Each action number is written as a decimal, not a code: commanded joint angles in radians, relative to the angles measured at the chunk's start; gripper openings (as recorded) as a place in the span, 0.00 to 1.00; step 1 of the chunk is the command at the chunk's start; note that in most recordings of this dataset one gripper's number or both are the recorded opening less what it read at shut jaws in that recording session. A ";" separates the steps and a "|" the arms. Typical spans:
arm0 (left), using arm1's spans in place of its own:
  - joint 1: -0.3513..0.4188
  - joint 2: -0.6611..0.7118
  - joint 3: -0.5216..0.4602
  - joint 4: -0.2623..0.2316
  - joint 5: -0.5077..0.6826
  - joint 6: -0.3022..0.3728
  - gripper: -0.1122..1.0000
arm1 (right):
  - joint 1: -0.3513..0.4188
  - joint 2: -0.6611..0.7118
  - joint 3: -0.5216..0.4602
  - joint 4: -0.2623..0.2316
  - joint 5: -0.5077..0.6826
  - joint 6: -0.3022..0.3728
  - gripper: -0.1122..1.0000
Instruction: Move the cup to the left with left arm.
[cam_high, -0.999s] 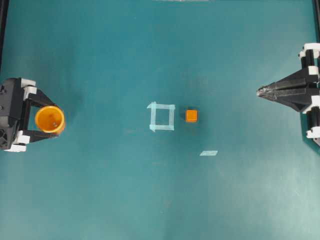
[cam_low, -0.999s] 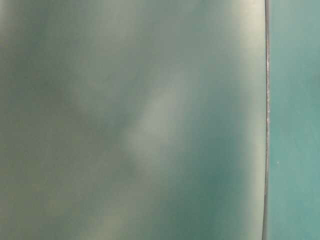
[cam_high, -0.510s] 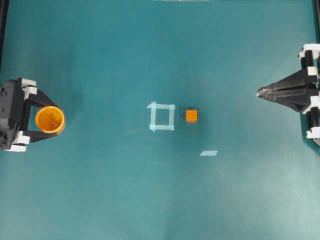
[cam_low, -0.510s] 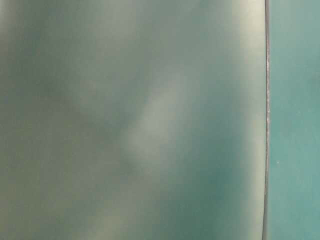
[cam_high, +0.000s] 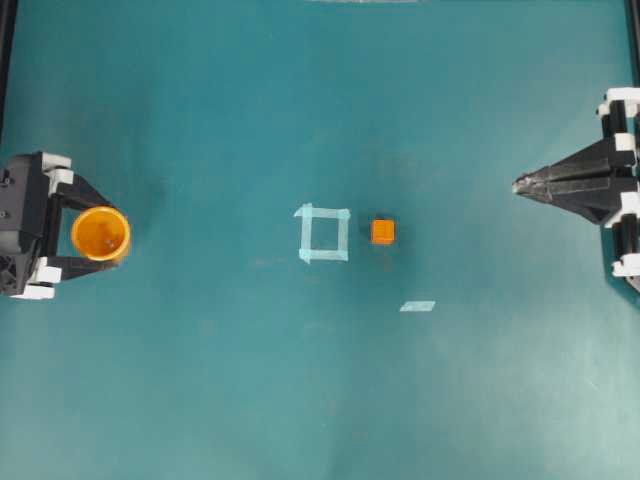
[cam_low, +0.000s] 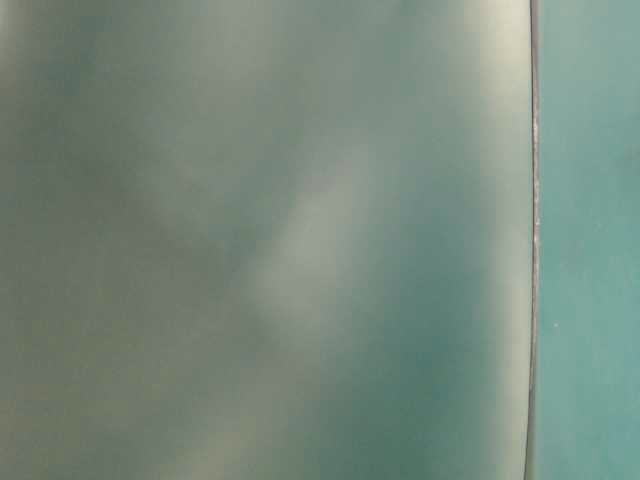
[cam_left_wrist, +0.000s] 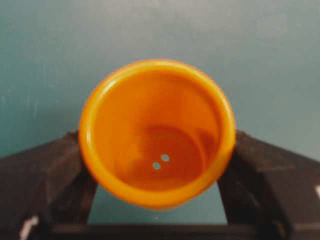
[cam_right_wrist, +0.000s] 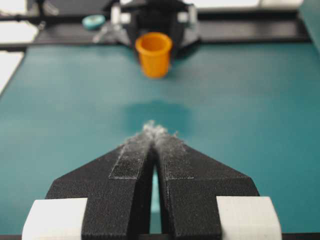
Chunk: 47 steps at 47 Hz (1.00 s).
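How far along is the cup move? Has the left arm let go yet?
Done: the cup stands upright at the far left of the table, well away from the tape square and the cube. In hand: the left hand brackets the cup, fingers at its sides; contact is unclear. Left: back the hand away. The right hand is shut and idle.

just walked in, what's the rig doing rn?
The left hand has the cup between its fingers at the far left of the table, the fingers against the cup's sides. The right hand sits shut and empty at the right edge. A cube lies beside a tape square mid-table, untouched.
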 joint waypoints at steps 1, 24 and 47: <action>0.005 0.006 -0.011 0.003 -0.008 -0.002 0.72 | -0.002 0.006 -0.032 0.002 -0.003 -0.002 0.10; 0.025 0.006 -0.011 0.003 -0.008 -0.009 0.72 | -0.002 0.008 -0.032 0.002 0.008 -0.002 0.10; 0.025 0.006 -0.011 0.003 -0.008 -0.009 0.72 | -0.002 0.008 -0.032 0.003 0.008 0.000 0.10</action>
